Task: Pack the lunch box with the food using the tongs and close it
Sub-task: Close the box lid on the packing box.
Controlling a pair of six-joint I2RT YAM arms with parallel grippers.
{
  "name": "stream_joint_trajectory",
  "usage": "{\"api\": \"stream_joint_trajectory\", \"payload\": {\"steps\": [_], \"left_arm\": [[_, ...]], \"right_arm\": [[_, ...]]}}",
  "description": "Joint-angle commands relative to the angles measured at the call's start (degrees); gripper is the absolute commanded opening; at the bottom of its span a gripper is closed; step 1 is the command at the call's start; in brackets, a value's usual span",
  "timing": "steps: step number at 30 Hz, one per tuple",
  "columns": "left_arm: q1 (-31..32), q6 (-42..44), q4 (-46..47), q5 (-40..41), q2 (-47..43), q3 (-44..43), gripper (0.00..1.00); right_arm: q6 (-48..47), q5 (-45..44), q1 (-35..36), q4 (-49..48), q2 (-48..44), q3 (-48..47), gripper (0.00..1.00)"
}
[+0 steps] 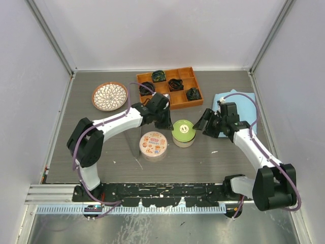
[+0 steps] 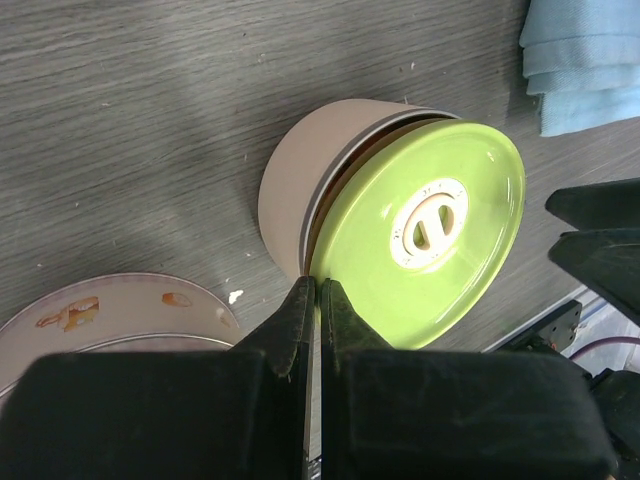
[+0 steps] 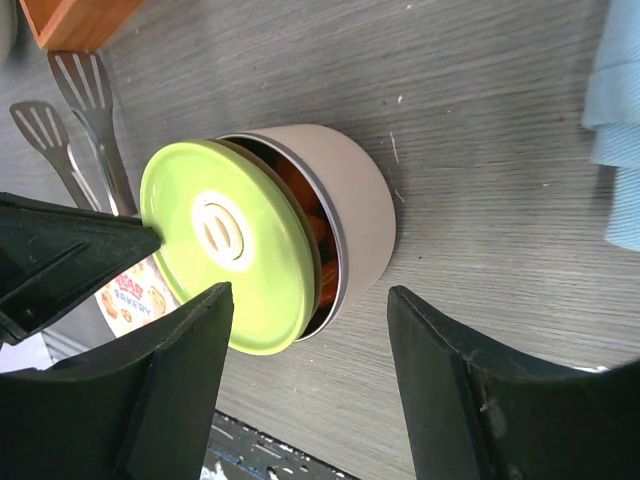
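left gripper [image 2: 318, 292] apparently pinches tilted green lid [image 2: 430, 235]

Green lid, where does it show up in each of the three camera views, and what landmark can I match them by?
Top external: green lid sits near picture centre.
Left wrist: the lid is right of centre, tilted on the beige lunch box.
Right wrist: the lid is left of centre, tilted.
Shared landmark: blue cloth, at the right in every view.

Grey wood-grain table [image 1: 195, 163], plain white walls [image 1: 162, 30], even light
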State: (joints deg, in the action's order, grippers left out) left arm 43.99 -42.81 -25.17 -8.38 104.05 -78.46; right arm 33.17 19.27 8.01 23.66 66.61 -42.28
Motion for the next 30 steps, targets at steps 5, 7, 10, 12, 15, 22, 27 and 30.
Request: {"api": "stream_joint_trajectory", "payload": {"steps": [5,7,10,12,15,22,27,30], "left_arm": [[0.4,0.4,4.2,-1.0,1.1,-1.4,0.0],[0.4,0.5,4.3,-1.2,1.9,-1.7,0.0],[0.5,0.8,4.1,-1.7,2.8,-2.0,0.0],[0.6,1.0,3.9,-1.5,2.8,-1.8,0.0],[0.6,1.2,3.6,-2.4,3.2,-1.9,0.0],[0.6,2.0,1.3,-3.1,3.9,-2.9,0.0],[0.5,2.9,-1.1,-3.1,5.5,-4.9,0.09],[0.4,3.2,-2.2,-2.9,6.5,-6.1,0.24]], "right_arm": [[0.0,6.4,-0.1,-4.4,5.8,-0.6,0.68],[-0.2,6.5,-0.1,-4.6,7.2,-0.8,0.68],[-0.8,6.0,-0.1,-5.0,9.3,-1.1,0.68],[-1.2,5.3,-0.1,-4.7,10.7,-1.3,0.68],[-1.8,3.9,-0.1,-4.5,12.3,-1.7,0.67],[-2.7,1.9,-0.1,-3.3,12.7,-4.3,0.67],[-4.1,-1.2,-0.1,-3.0,13.6,-6.9,0.68],[-5.4,-2.1,-0.1,-2.9,15.8,-7.3,0.68]]}}
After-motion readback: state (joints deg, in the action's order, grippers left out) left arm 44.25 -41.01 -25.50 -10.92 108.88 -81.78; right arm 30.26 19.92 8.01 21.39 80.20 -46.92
